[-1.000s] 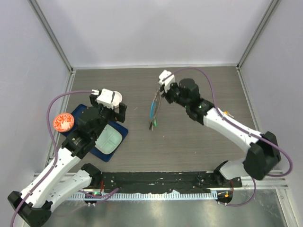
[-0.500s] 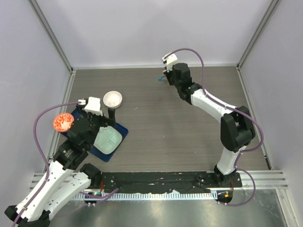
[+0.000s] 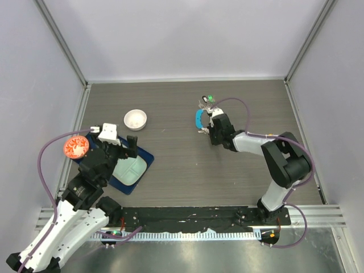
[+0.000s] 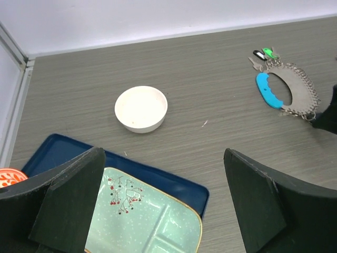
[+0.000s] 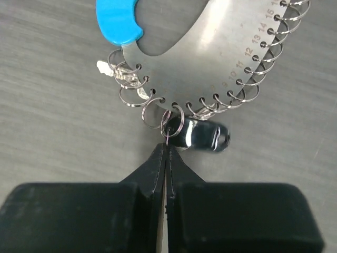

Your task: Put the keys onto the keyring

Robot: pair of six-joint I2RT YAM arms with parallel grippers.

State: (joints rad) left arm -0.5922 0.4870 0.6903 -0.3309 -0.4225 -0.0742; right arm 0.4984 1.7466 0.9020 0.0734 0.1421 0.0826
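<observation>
The keyring, a flat metal crescent with a blue tag and a fringe of small rings, lies on the table. My right gripper is shut, its tips pinching one small ring at the keyring's edge. A glossy black key head sits right beside that ring. In the top view the right gripper lies low, just near of the keyring. A black-headed key and a green one hang at the keyring's far end. My left gripper is open and holds nothing.
A white bowl stands on the table left of the keyring. Below the left gripper a pale green divided plate rests on a dark blue tray. An orange patterned dish sits at the left wall.
The right arm lowered the keyring from mid-air flat onto the table. The left arm pulled back from the bowl toward the tray.
</observation>
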